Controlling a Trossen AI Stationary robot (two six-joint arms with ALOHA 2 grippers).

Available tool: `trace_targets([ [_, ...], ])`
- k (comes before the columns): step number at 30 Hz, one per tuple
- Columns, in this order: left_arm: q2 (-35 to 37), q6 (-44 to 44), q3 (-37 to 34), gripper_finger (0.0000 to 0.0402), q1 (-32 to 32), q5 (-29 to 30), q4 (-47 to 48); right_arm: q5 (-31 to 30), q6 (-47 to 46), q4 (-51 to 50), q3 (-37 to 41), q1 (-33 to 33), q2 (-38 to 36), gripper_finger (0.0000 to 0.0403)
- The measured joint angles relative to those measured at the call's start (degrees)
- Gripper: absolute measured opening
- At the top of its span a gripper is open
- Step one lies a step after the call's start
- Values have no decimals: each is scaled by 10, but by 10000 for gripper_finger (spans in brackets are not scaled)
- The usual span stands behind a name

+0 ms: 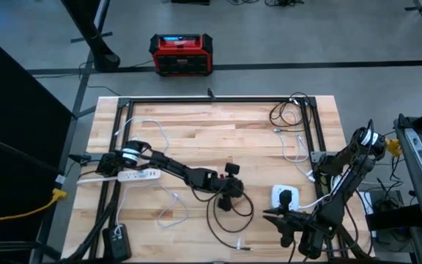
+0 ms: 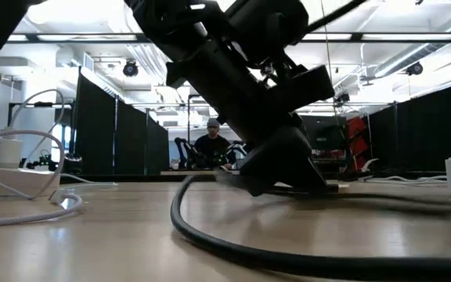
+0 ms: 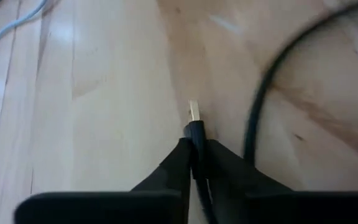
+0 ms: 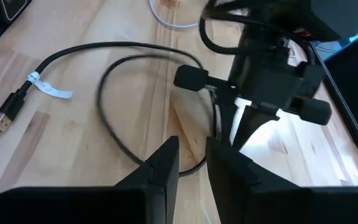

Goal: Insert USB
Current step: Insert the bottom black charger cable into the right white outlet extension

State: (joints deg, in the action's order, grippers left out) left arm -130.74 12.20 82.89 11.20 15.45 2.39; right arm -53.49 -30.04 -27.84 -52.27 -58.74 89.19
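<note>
The left gripper (image 3: 194, 158) pinches the black cable's metal-tipped USB plug (image 3: 194, 115), tip forward for insertion; the right gripper (image 4: 193, 163), at five o'clock, waits narrowly parted, empty.

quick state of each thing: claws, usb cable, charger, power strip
left claw: shut on the USB plug, low over the table
black cable: looped loose on the table
right claw: slightly apart, holding nothing
white charger: lying flat on the table
power strip: lying flat on the table
</note>
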Motion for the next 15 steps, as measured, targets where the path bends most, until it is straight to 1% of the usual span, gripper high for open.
trace_targets([
  [4,3,-13,-1,20,0,1,-1,0,0,3,0,0,0,65],
  [9,31,-47,-5,20,0,-7,13,0,0,2,0,0,0,52],
  [10,39,-58,-6,20,-1,-20,21,0,0,2,0,-1,0,49],
  [12,49,-92,-8,20,-7,-71,26,0,0,2,0,-5,0,44],
  [15,55,-170,3,19,-14,-136,30,0,-3,1,0,-14,-10,36],
])
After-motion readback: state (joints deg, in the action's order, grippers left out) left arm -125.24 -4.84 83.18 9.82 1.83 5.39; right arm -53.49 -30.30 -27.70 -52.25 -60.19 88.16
